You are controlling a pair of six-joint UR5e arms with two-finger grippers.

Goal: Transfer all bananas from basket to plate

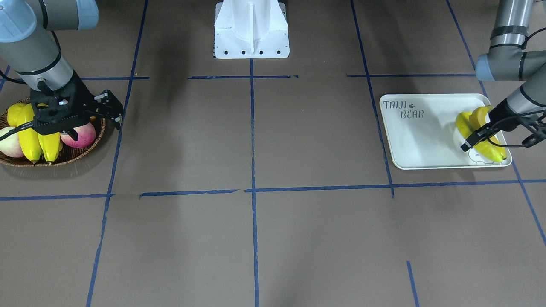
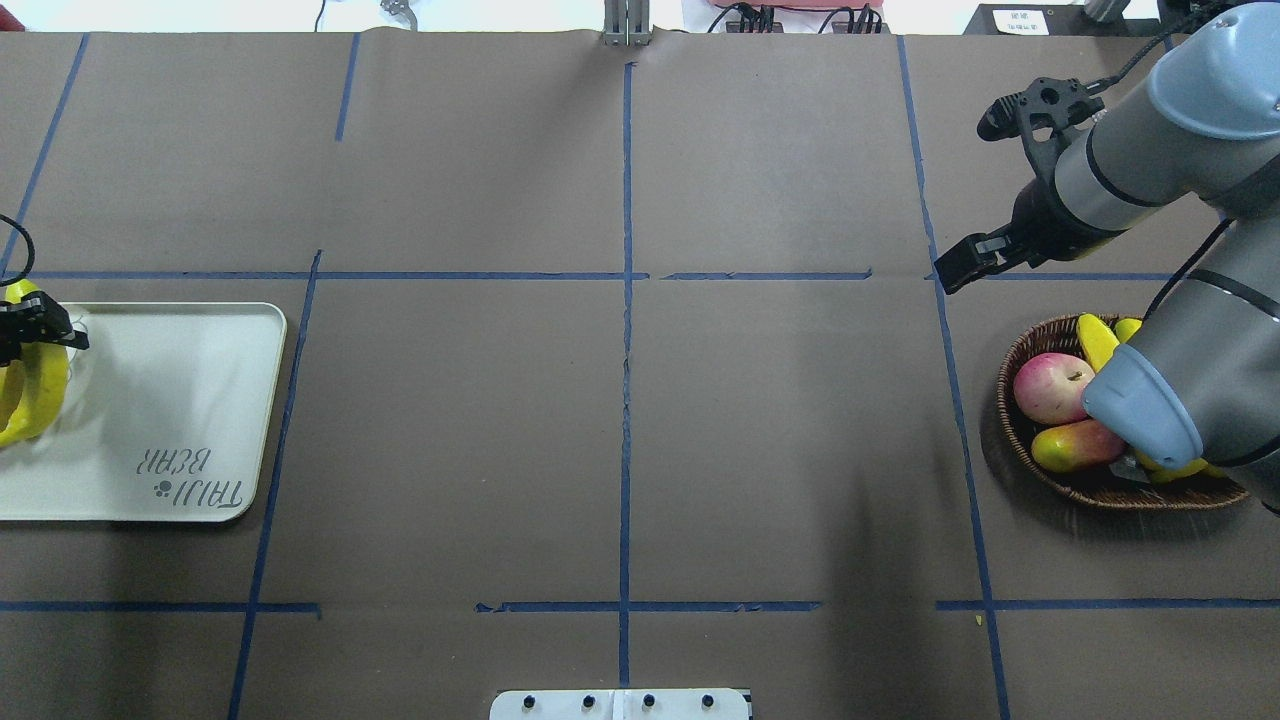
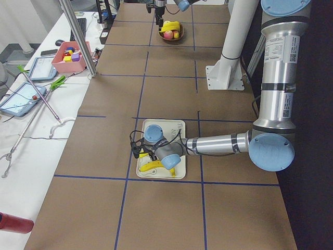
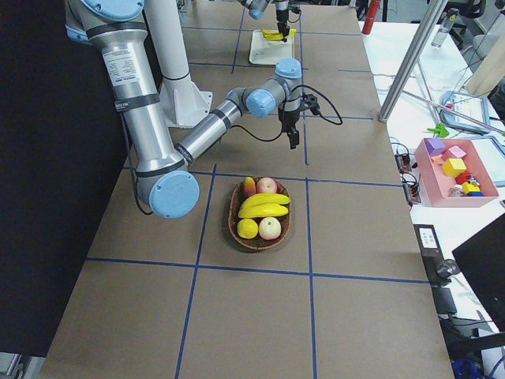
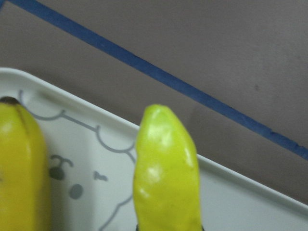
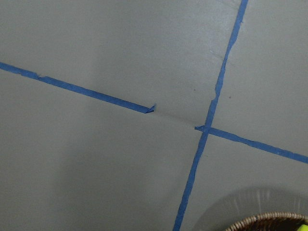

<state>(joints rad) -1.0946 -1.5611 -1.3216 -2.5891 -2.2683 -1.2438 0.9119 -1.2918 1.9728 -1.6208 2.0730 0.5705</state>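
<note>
Here, taped brown worktop (image 1: 298, 238), white plate (image 1: 422, 140), wicker basket (image 1: 81, 158), right end effector (image 2: 965, 205) wide open and empty near the basket, left end effector (image 1: 496, 145) closed on one of the plate bananas (image 1: 467, 125) — two there, two basket bananas (image 1: 29, 143) lying among other fruit (image 1: 79, 135).

The basket (image 4: 254, 245) sat on the brown table (image 4: 371, 260) in the foreground, two bananas (image 4: 264, 207) lying side by side across it among other fruit (image 4: 267, 186). Beyond it, well apart, the right gripper (image 4: 293, 136) hung pointing down over bare tabletop. At the far end the left gripper (image 4: 279, 24) stood over a banana (image 4: 274, 35) on the plate (image 4: 260, 54).
</note>
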